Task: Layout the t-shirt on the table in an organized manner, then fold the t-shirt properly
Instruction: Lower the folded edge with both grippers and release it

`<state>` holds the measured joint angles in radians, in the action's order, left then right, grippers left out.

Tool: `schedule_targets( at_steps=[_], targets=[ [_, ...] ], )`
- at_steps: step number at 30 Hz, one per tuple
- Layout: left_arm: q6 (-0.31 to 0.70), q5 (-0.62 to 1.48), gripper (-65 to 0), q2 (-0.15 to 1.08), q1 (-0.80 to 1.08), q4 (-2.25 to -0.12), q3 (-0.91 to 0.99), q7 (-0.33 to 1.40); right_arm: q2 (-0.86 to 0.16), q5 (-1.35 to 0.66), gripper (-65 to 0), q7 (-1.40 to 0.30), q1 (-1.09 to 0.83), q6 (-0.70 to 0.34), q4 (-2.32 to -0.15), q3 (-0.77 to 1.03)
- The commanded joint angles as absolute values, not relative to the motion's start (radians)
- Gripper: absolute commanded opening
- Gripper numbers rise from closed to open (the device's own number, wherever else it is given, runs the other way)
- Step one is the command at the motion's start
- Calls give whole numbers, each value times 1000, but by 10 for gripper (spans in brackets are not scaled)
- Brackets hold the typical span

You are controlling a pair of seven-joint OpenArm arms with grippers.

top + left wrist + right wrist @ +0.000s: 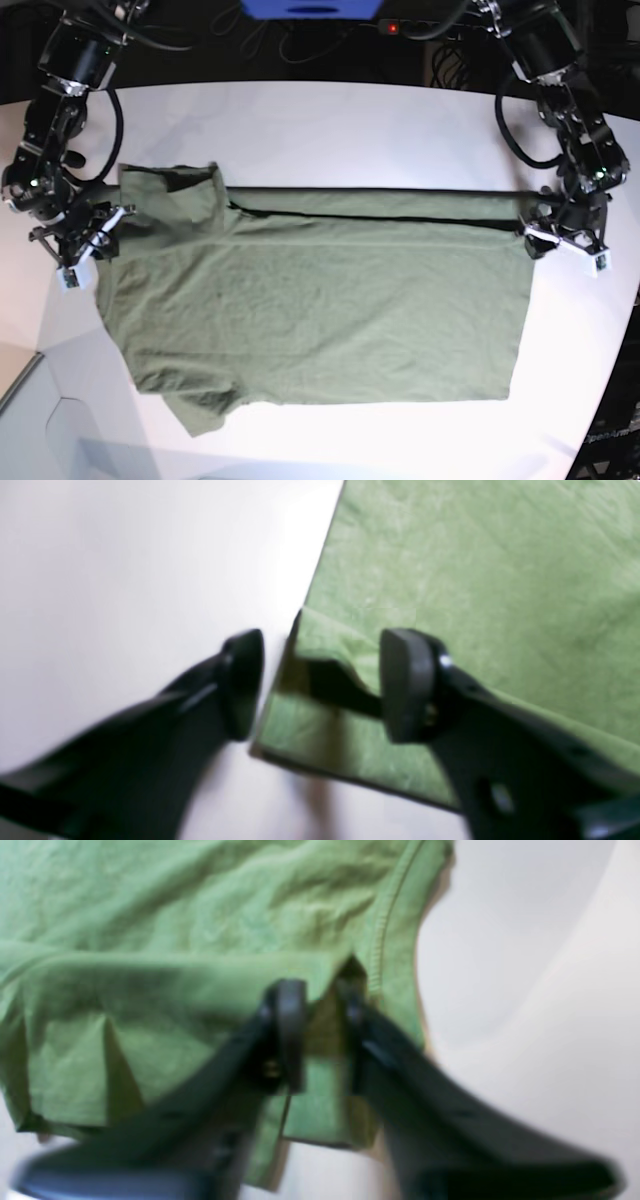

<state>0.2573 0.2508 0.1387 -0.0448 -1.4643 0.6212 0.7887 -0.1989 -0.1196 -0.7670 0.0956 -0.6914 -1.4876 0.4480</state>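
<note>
The olive-green t-shirt (320, 290) lies spread flat on the white table (330, 130), its far long edge folded over toward the middle. My left gripper (325, 682) is open at the hem-end corner of that fold, which lies loose between its fingers (407, 685). In the base view the left gripper (560, 238) is at the shirt's right end. My right gripper (320, 1032) is at the sleeve end, its jaws slightly parted with a fold of t-shirt (175, 905) in the narrow gap. In the base view the right gripper (90, 240) is at the shirt's left edge.
Bare white table (125, 555) lies beside the shirt's edge at both ends. Dark cables and a blue device (310, 8) sit beyond the table's far edge. The table's curved edge (60, 400) runs near the lower sleeve (200, 410).
</note>
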Motion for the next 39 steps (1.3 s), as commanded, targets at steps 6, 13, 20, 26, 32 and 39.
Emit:
schedule_targets(
  at_steps=[6,13,20,26,32,39],
  targets=[
    [255,263,-120,154,-7,-1500,624,769,-214,-134,-331,-743,91,-698,-1529,469],
    [255,265,-117,153,82,-1557,625,768,-180,-134,-316,-746,59,-698,-1613,599],
    [255,265,-117,153,79,-1506,625,768,-177,-137,-317,-739,8,-698,-1613,625],
    [255,259,-118,154,51,-1438,622,768,-180,-136,-318,-742,-5,-698,-1615,647],
    [255,263,-119,156,50,-1399,618,768,-180,-137,-318,-740,-13,-698,-1615,670],
    [255,263,-121,156,50,-1399,616,768,-180,-137,-318,-739,-38,-698,-1615,670]
  ],
)
